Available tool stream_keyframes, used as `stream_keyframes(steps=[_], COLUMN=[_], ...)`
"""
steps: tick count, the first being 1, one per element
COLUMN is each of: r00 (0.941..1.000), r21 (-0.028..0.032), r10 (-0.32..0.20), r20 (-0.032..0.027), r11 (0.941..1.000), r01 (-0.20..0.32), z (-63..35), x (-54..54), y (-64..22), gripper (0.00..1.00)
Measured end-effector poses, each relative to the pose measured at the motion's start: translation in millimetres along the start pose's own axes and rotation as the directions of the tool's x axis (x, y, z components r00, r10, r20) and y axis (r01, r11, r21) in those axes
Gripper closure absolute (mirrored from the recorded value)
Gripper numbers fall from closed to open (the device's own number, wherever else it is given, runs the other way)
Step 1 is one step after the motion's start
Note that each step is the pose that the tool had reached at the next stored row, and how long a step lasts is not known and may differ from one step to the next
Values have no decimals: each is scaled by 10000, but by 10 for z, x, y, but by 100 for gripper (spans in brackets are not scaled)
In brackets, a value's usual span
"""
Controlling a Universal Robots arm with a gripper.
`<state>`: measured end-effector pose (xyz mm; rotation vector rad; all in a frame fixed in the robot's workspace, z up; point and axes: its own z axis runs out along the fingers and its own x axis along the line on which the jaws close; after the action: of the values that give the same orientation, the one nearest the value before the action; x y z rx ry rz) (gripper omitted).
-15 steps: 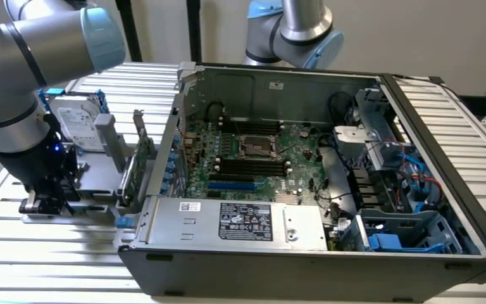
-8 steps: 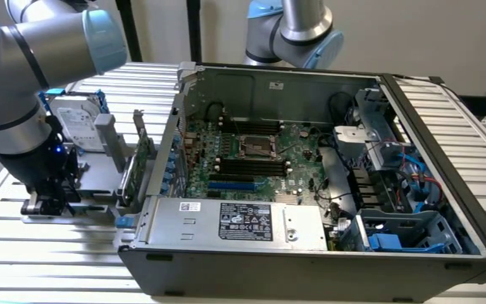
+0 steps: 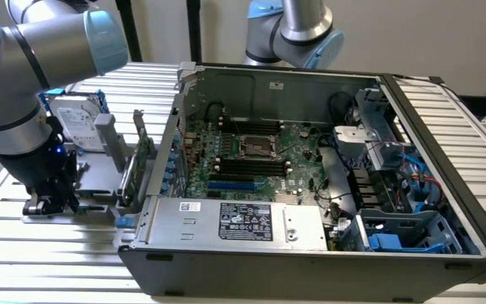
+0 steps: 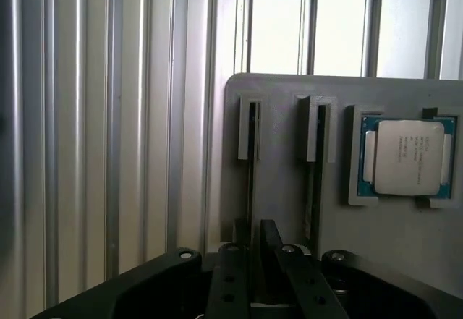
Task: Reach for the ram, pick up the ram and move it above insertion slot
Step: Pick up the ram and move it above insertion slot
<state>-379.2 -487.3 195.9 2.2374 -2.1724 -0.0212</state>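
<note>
Gripper [image 3: 49,204] sits low over the near edge of the gray holder plate [image 3: 98,182], on the exterior view's left of the open PC case [image 3: 311,266]. It's nearly closed, not clamped on anything. In the wrist view it lines up with a thin dark strip standing edge-on in one of the plate's slots. I take that to be the ram [image 4: 252,160], so it's in the holder, not in the case.

Room-wise, the plate's outer edge has bare ribbed table [image 4: 108,116] beside it, while its other side sits just beside the case wall. Case is open on top, and the memory slots [image 3: 252,166] on the board are well apart from the gripper.

Counts:
- two slotted uprights on the plate
- one CPU chip [image 4: 401,156]
- one hard drive [image 3: 78,120]
- one expansion card [image 3: 142,155]
- one second arm [image 3: 298,31] behind the case
</note>
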Motion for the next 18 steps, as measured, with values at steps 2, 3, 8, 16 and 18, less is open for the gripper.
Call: stream_keyframes(steps=[2, 3, 8, 16, 18], r00=[10000, 10000, 10000, 10000, 9998], r21=[-19, -27, -71, -114, -120], r10=[0, 0, 0, 98, 181], r20=[1, 2, 3, 7, 9], r11=[10000, 10000, 10000, 9999, 9998], r01=[0, 0, 0, -98, -181], z=[0, 0, 0, -1, -1], x=[3, 4, 10, 11, 11], y=[0, -1, -6, -25, -26], gripper=[81, 87, 87, 87, 87])
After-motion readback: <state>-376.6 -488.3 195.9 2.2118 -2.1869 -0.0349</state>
